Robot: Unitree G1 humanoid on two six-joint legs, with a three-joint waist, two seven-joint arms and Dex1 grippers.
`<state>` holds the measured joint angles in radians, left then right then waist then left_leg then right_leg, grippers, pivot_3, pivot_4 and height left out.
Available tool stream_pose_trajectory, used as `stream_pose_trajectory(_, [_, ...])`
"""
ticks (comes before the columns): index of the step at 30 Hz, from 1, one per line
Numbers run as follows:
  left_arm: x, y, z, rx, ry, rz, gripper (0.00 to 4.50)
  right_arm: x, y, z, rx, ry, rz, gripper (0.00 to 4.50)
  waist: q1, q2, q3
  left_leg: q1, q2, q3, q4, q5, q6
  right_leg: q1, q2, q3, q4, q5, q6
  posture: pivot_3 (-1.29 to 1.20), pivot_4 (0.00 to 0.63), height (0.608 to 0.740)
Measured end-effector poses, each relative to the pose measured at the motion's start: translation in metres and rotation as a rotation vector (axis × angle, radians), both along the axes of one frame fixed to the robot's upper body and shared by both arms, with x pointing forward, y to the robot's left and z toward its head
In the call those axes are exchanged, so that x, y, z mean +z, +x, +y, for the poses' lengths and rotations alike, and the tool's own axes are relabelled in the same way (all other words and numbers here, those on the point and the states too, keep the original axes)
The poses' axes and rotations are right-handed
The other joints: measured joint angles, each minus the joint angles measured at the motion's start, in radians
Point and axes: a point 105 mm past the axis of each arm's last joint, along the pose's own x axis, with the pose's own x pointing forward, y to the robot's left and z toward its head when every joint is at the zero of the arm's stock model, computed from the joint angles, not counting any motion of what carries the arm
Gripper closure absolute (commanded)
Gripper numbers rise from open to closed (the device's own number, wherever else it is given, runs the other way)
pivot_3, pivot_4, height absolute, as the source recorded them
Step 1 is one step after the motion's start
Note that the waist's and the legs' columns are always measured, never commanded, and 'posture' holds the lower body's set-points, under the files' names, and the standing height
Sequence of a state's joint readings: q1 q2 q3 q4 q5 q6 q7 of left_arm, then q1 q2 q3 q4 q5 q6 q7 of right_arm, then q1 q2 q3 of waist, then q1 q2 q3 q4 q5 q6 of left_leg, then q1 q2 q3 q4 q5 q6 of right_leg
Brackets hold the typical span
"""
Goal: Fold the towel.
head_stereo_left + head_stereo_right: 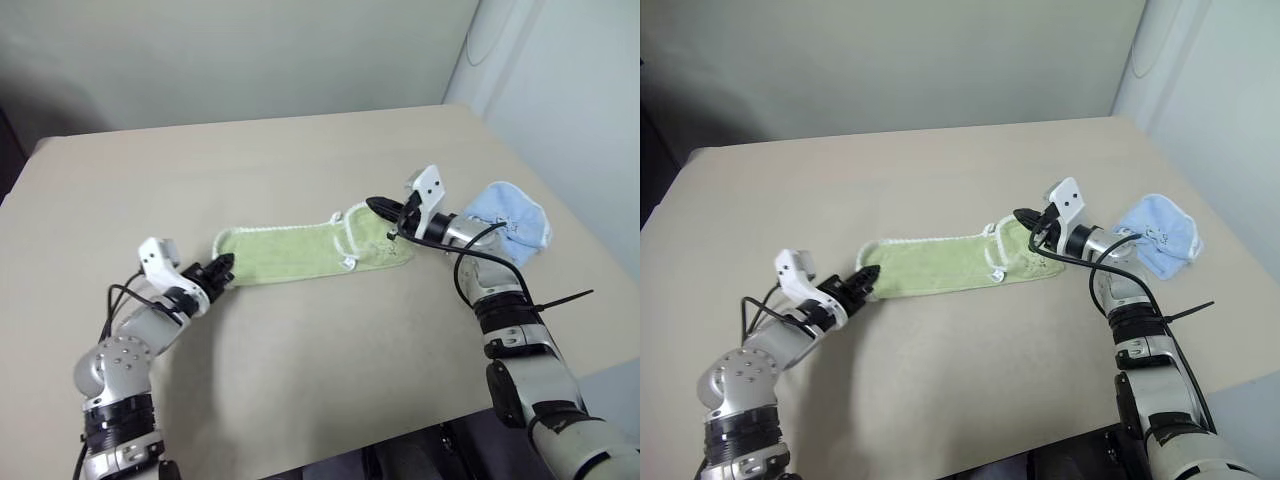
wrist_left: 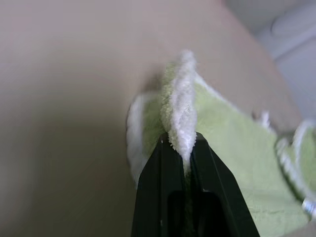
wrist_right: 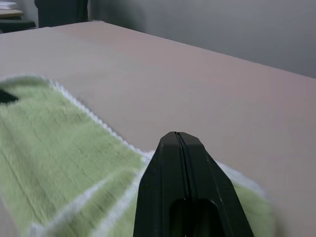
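**Towel pinched at one end**

The towel lies on the table, stretched between the claws. The left claw clamps its white-edged end; the right claw, fingers together, is over the opposite end. A blue cloth sits just behind the right claw.

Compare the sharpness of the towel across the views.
Left eye view: towel evenly sharp under soft light. Left wrist view: the pinched edge is crisp, the rest blurs. Right wrist view: the nearest towel part blurs.

Light green towel at centre frame, white stitched edging all round; pale blue cloth at right; plain beige table underneath.
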<state>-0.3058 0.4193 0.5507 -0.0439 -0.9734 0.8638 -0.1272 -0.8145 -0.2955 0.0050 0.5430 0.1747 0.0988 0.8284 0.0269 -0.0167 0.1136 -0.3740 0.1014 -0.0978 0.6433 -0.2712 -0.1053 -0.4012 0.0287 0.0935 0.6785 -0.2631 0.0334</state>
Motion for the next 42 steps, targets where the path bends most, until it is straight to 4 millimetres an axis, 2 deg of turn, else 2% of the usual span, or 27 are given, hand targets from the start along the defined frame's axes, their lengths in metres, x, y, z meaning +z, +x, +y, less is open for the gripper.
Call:
stream_pose_trajectory(2, [0.02, 0.001, 0.011, 0.025, 0.003, -0.063, 4.43, -0.001, 0.0, -0.003, -0.01, 0.001, 0.003, 4.5, 0.0, 0.0, 0.0, 0.0, 0.0, 0.0, 0.0, 0.0, 0.0, 0.0, 0.0, 0.0, 0.0, 0.0, 0.0, 0.0, 0.15, 0.74])
stream_pose_trajectory(4, [0.035, 0.001, 0.013, 0.014, 0.033, -0.107, 4.43, -0.002, 0.001, -0.004, -0.021, 0.003, 0.005, 4.5, 0.0, 0.0, 0.0, 0.0, -0.001, 0.0, 0.0, 0.0, 0.0, 0.0, 0.0, 0.001, -0.001, 0.0, 0.0, 0.0, 0.15, 0.74])
stream_pose_trajectory(6, [0.046, 0.004, 0.003, -0.039, 0.067, -0.14, 4.43, -0.002, 0.002, -0.006, -0.035, 0.006, 0.005, 4.5, 0.004, 0.0, 0.0, -0.001, -0.001, 0.0, 0.0, 0.0, 0.0, 0.0, 0.0, 0.002, -0.001, 0.0, 0.0, 0.0, 0.15, 0.74])
stream_pose_trajectory(10, [0.063, 0.014, -0.033, -0.19, 0.144, -0.19, 4.43, -0.003, 0.007, -0.012, -0.074, 0.021, 0.013, 4.5, 0.007, -0.001, 0.0, -0.001, -0.002, 0.0, 0.001, 0.0, 0.0, -0.001, 0.0, 0.013, -0.001, 0.001, 0.002, 0.0, 0.15, 0.74])
stream_pose_trajectory(12, [0.07, 0.024, -0.068, -0.304, 0.225, -0.201, 4.43, -0.002, 0.014, -0.024, -0.141, 0.041, 0.021, 4.5, 0.016, -0.001, 0.001, -0.004, -0.002, -0.001, 0.003, 0.0, 0.0, -0.002, 0.0, 0.014, -0.001, 0.002, 0.004, 0.0, 0.15, 0.74])
stream_pose_trajectory(15, [0.092, 0.033, -0.13, -0.497, 0.29, -0.275, 4.43, 0.007, 0.022, -0.03, -0.195, 0.068, -0.001, 4.5, 0.02, -0.002, 0.001, -0.008, -0.003, 0.0, 0.006, 0.0, 0.0, -0.008, -0.001, 0.017, -0.001, 0.005, 0.008, 0.0, 0.15, 0.74])
stream_pose_trajectory(17, [0.099, 0.037, -0.159, -0.585, 0.321, -0.297, 4.43, 0.009, 0.025, -0.035, -0.233, 0.081, -0.013, 4.5, 0.016, -0.002, 0.001, -0.008, -0.004, 0.002, 0.006, 0.0, 0.0, -0.008, -0.002, 0.017, -0.002, 0.006, 0.01, 0.0, 0.15, 0.74])
stream_pose_trajectory(20, [0.095, 0.045, -0.19, -0.673, 0.359, -0.262, 4.43, 0.008, 0.03, -0.051, -0.323, 0.11, -0.01, 4.5, 0.011, -0.002, 0.001, -0.009, -0.004, 0.002, 0.006, 0.0, 0.0, -0.011, -0.002, 0.018, -0.004, 0.007, 0.011, 0.0, 0.15, 0.74])
stream_pose_trajectory(23, [0.073, 0.051, -0.214, -0.746, 0.426, -0.179, 4.43, 0.012, 0.033, -0.065, -0.405, 0.142, -0.029, 4.5, 0.008, -0.002, 0.001, -0.009, -0.004, 0.002, 0.008, 0.0, 0.0, -0.014, -0.002, 0.02, -0.005, 0.008, 0.013, 0.0, 0.15, 0.74])
stream_pose_trajectory(27, [0.045, 0.056, -0.227, -0.794, 0.447, -0.078, 4.43, 0.016, 0.034, -0.081, -0.476, 0.165, -0.05, 4.5, 0.0, -0.002, 0.001, -0.01, -0.003, 0.002, 0.008, -0.001, 0.0, -0.017, -0.002, 0.023, -0.005, 0.008, 0.014, 0.0, 0.15, 0.74])
stream_pose_trajectory(33, [0.029, 0.056, -0.239, -0.837, 0.441, -0.037, 4.43, 0.004, 0.029, -0.092, -0.517, 0.162, -0.033, 4.5, 0.0, -0.001, 0.001, -0.01, -0.003, 0.002, 0.009, -0.001, 0.002, -0.017, -0.002, 0.024, -0.006, 0.009, 0.016, 0.0, 0.15, 0.74])
stream_pose_trajectory(37, [0.033, 0.054, -0.248, -0.85, 0.371, -0.053, 3.48, 0.01, 0.028, -0.09, -0.512, 0.163, -0.053, 4.5, 0.0, -0.001, 0.001, -0.01, -0.004, 0.002, 0.01, -0.002, 0.003, -0.017, -0.002, 0.025, -0.006, 0.01, 0.017, 0.0, 0.15, 0.74])
stream_pose_trajectory(42, [0.044, 0.056, -0.244, -0.831, 0.284, -0.082, 1.74, 0.009, 0.028, -0.088, -0.508, 0.163, -0.049, 4.5, 0.0, -0.001, 0.001, -0.011, -0.004, 0.002, 0.011, -0.002, 0.003, -0.017, -0.002, 0.026, -0.005, 0.01, 0.018, 0.0, 0.15, 0.74])
